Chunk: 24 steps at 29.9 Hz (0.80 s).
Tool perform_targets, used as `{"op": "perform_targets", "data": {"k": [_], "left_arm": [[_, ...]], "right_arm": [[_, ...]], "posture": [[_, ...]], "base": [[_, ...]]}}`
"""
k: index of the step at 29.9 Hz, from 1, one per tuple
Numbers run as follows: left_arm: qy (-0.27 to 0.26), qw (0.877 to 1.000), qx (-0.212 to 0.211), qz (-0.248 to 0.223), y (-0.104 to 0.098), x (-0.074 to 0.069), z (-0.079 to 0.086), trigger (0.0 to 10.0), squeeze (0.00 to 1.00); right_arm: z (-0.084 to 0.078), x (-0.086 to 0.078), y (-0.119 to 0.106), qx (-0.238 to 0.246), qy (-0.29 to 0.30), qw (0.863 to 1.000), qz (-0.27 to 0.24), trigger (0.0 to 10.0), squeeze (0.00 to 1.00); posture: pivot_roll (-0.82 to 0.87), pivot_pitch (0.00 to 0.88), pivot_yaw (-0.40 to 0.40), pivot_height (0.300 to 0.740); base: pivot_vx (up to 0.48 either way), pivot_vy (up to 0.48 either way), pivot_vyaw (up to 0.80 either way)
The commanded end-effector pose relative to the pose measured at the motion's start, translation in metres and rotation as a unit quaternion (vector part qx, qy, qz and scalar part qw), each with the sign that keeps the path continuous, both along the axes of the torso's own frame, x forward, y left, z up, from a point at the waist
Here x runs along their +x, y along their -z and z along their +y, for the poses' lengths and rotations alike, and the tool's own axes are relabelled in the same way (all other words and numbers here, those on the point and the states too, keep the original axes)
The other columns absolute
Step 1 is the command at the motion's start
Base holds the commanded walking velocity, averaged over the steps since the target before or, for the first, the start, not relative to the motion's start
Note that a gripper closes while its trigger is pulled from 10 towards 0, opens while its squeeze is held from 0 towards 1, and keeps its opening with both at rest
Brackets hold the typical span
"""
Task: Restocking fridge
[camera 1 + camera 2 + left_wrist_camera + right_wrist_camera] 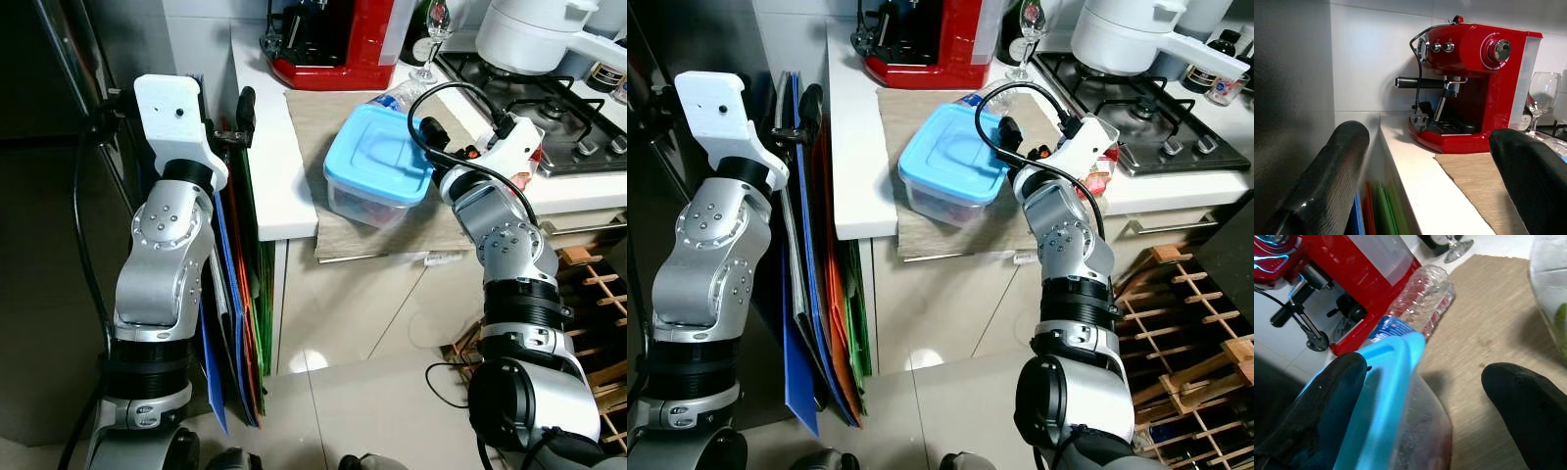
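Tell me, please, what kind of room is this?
Most likely a home kitchen. A red coffee machine stands on the white counter, a gas stove lies beside it, and a blue-lidded food box sits on a mat.

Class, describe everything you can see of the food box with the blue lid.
The food box is a clear plastic tub with a light blue snap-on lid, closed, with dark food inside. It sits upright on a beige mat near the counter's front edge. The right tool is open around its corner. A plastic bottle lies just behind it.

Silver screw-dotted arms, white wrist housings, black cables, glossy black fingers (1327, 181).
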<state>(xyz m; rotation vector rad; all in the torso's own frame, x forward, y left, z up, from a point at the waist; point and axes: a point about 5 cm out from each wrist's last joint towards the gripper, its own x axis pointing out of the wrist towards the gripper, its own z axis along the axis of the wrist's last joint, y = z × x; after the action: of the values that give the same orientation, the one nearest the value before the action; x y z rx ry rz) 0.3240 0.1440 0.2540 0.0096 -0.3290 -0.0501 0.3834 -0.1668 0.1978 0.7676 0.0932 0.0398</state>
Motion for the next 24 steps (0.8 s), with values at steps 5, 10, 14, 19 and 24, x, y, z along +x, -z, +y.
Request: {"op": "perform_targets", "data": {"k": [5, 10, 14, 19, 24], "left_arm": [[0.003, 1.000, -0.006, -0.012, -0.009, 0.000, -0.004, 10.0, 0.00], [0.004, 1.000, -0.010, -0.012, -0.009, 0.001, -0.004, 10.0, 0.00], [0.005, 1.000, -0.011, -0.011, -0.010, 0.002, -0.005, 10.0, 0.00], [0.005, 1.000, -0.014, -0.009, -0.009, 0.003, -0.005, 10.0, 0.00], [0.008, 1.000, -0.017, -0.006, -0.009, 0.004, -0.006, 10.0, 0.00]], "right_arm": [[-0.003, 0.001, -0.012, 0.001, 0.000, 1.000, -0.006, 0.0, 0.16], [-0.006, 0.000, -0.021, -0.017, -0.008, 1.000, -0.024, 0.0, 0.18], [-0.009, -0.001, -0.026, -0.025, -0.015, 0.999, -0.035, 0.0, 0.18], [-0.011, -0.003, -0.030, -0.033, -0.023, 0.998, -0.041, 0.0, 0.18], [-0.009, -0.004, -0.027, -0.034, -0.025, 0.998, -0.039, 0.0, 0.18]], "posture": [[0.02, 0.065, -0.082, 0.740], [0.02, 0.060, -0.086, 0.740], [0.01, 0.058, -0.085, 0.740], [0.00, 0.055, -0.085, 0.740], [0.00, 0.052, -0.085, 0.740]], "base": [[0.000, 0.000, 0.00], [0.000, 0.000, 0.00], [0.000, 0.000, 0.00], [0.000, 0.000, 0.00], [0.000, 0.000, 0.00]]}}
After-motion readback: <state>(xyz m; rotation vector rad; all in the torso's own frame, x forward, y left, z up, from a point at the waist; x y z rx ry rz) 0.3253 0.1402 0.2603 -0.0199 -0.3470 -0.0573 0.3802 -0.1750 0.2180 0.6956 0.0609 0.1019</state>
